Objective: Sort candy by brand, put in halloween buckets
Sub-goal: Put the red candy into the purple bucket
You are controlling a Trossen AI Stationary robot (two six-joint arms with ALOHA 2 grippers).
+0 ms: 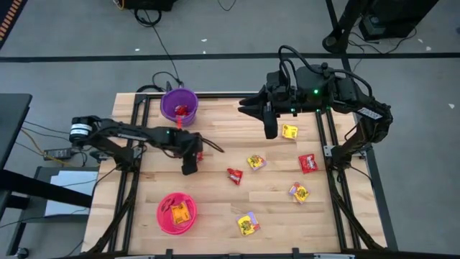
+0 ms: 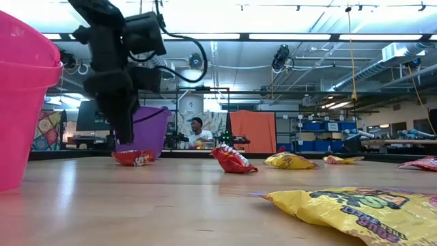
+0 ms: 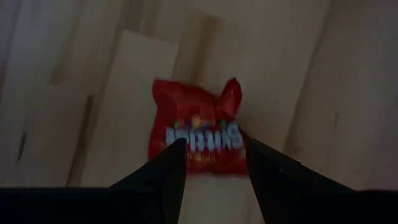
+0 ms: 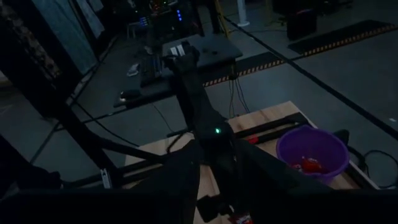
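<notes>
Nearest the low camera lies a yellow candy packet (image 2: 362, 210), flat on the wooden table (image 1: 273, 208), with the pink bucket (image 2: 20, 102) rising at the picture's edge.

The piece in hand: a red packet (image 3: 193, 134), flat on the wood just beside the left gripper (image 1: 190, 167). In the left wrist view the two fingers stand apart, tips over the packet's near edge, nothing between them. You have an open hand poised above the candy, not yet a grasp. In the low view that packet (image 2: 134, 158) lies directly under the hanging gripper.

Outward from there: a second red packet (image 1: 234, 175) lies near the table's middle, a third (image 1: 308, 163) toward the right side. Four more yellow ones lie loose (image 1: 256, 162), (image 1: 290, 131), (image 1: 299, 192), (image 1: 248, 224). The purple bucket (image 1: 179, 105) already holds red candy; the pink one holds a yellow piece.

The right gripper (image 1: 270, 131) waits above the far right of the table; it is partly open.

Risks, as judged:
- The packet is thin and flat. Close too high and the fingers pinch air or skid it along the wood.
- The tips sit at the packet's edge, not its middle; a corner grip may let it slip on the way to the purple bucket.
- Descend too hard and the tips jam on the table.
</notes>
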